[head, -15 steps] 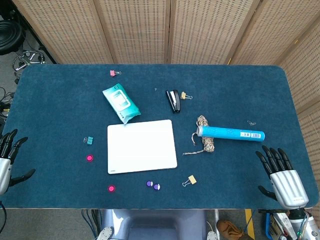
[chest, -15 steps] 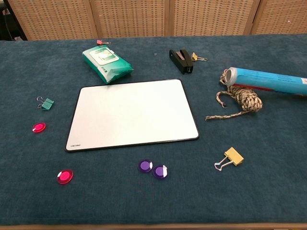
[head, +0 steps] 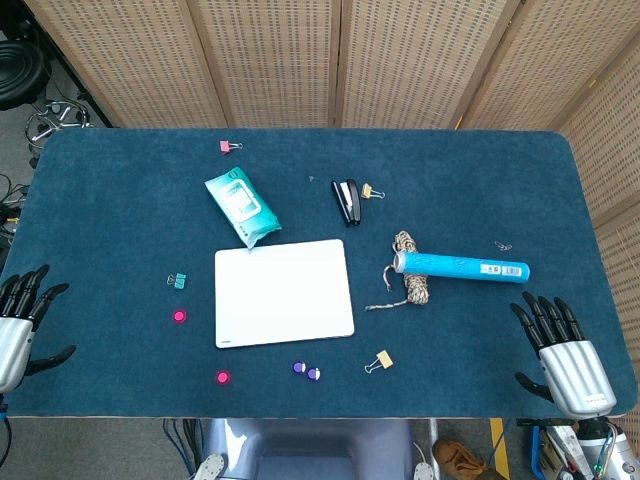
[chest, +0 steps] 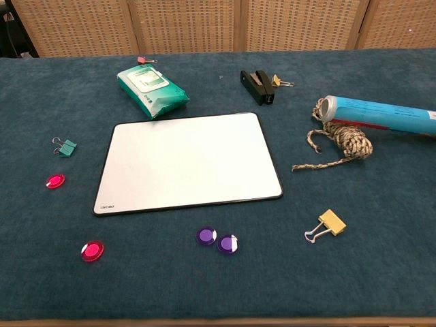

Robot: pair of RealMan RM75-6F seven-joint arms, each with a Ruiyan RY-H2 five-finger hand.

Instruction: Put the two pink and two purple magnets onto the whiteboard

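The whiteboard lies flat at the table's middle with nothing on it. One pink magnet sits left of the board, another pink magnet lies near the front edge. Two purple magnets lie side by side just in front of the board. My left hand hovers open at the table's front left edge, far from the magnets. At the front right corner my right hand is open, fingers spread. The chest view shows neither hand.
A wet-wipes pack lies behind the board, with a black stapler to its right. A blue tube and a rope bundle lie at right. Binder clips: teal, yellow, pink.
My left hand has shifted slightly forward and inward along the front left edge. The right hand and all objects are unchanged.
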